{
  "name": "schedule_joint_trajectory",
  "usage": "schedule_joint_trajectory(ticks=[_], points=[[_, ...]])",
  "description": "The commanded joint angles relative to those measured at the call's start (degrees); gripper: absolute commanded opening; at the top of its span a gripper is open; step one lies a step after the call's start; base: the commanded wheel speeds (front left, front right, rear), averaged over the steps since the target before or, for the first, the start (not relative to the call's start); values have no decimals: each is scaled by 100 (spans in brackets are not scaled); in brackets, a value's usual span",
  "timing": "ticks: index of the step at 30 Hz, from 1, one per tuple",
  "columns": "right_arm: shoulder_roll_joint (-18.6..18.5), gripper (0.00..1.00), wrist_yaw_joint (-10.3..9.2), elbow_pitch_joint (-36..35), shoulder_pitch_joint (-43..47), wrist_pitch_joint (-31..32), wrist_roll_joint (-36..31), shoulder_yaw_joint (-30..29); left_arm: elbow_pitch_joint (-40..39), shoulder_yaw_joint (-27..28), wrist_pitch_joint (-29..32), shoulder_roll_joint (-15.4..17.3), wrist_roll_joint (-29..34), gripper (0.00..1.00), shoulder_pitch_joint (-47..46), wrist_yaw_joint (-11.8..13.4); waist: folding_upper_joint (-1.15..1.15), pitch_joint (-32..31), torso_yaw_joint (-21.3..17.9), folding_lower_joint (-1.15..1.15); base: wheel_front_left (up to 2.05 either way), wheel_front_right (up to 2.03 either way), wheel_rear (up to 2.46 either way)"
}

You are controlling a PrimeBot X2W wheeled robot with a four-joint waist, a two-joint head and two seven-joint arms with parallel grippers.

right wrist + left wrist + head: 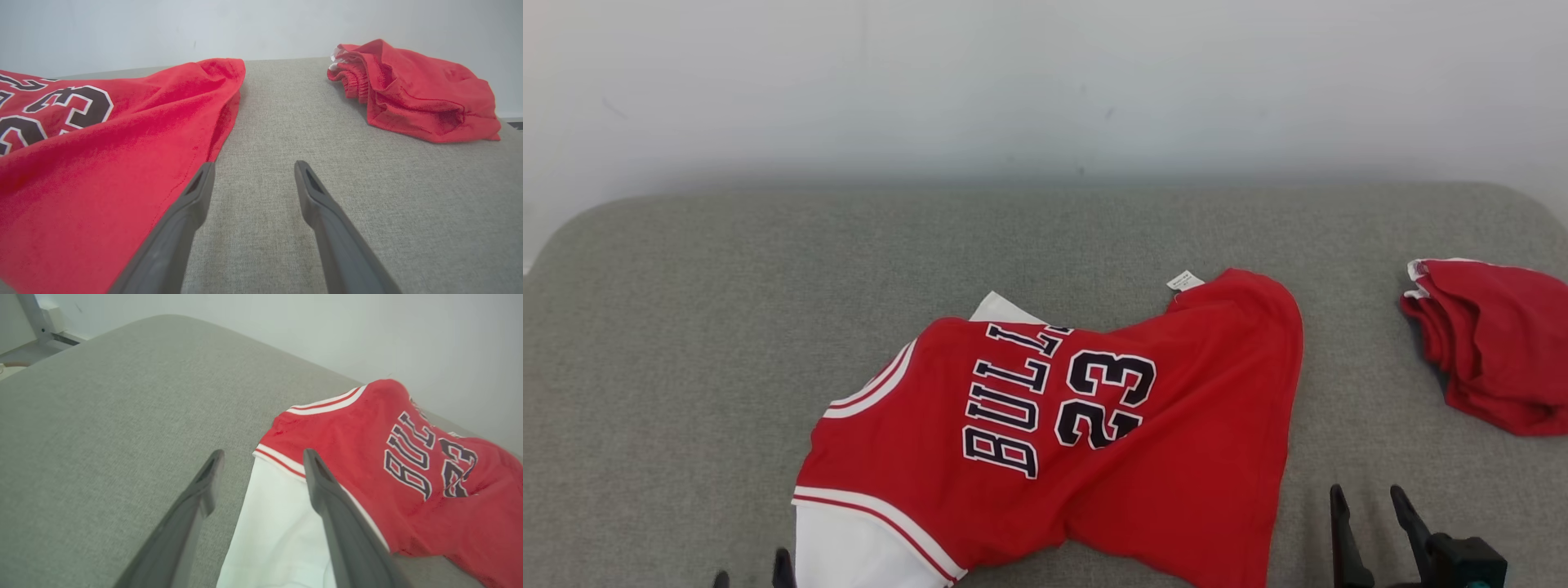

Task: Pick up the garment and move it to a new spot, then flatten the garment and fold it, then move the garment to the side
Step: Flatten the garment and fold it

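Grey woven cloth covers the surface [686,327], matte and slightly grippy by the look of it, with rounded far corners. Nearest me, both sets of jaws stand wide apart and hold nothing. The left jaws straddle the edge of a white sleeve [278,531], and the right jaws sit over bare cloth just beside the red hem [200,134]. Both belong to the jersey [1094,425], which lies mid-surface, rumpled and twisted, with the print facing up.

I judge it light, limp and soft, a knit that isn't slippery, so it will sag from any single pinch. I would take the striped trim [282,459] with the left and a hem corner with the right, where the fabric is doubled and firmer.

Farther right, well apart from it, lies a bundle of red shorts [1494,343]. Behind everything is a plain pale wall [1045,82].
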Motion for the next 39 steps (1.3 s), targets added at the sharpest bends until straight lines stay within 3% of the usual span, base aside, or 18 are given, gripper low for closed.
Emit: schedule_joint_trajectory(ticks=[1,4,9,19,20,21,22,23,32,39], points=[[-1,100,-16,-83,-32,-17,45,31,117,-14,11,15,-2,100,23,-47,0,110,-84,0,0,0,0],[-1,100,-16,-322,-43,-16,30,15,549,-135,126,38,-46,100,4,-165,0,285,-172,0,0,0,0],[0,100,-17,-478,7,-17,38,17,1136,-189,302,-22,-65,100,-14,-32,0,454,-256,0,0,0,0],[1,100,-17,-512,-71,-17,-22,-31,1510,-369,669,-107,-232,99,-44,-64,0,506,-272,0,0,0,0],[0,100,-17,-515,-76,-17,-26,-25,1544,-370,665,-123,-253,89,-110,-84,0,507,-266,0,0,0,0],[1,100,-17,-515,-80,-17,-28,-15,1592,-390,672,-125,-256,58,-164,-104,0,507,-261,0,0,0,0],[1,100,-17,-514,-79,-17,-24,-3,1634,-407,662,-144,-262,39,-219,-148,0,507,-257,0,0,0,0],[0,100,-17,-513,-76,-17,-21,11,1687,-442,664,-150,-268,0,-266,-183,0,508,-256,0,0,0,0],[0,100,-17,-544,1,-17,-38,26,1630,-488,252,-140,-171,0,-544,-434,0,492,-215,0,0,0,0],[0,100,-17,-525,11,-17,-26,56,760,-346,-14,36,-1,0,-687,-338,0,475,-159,0,0,0,0]])
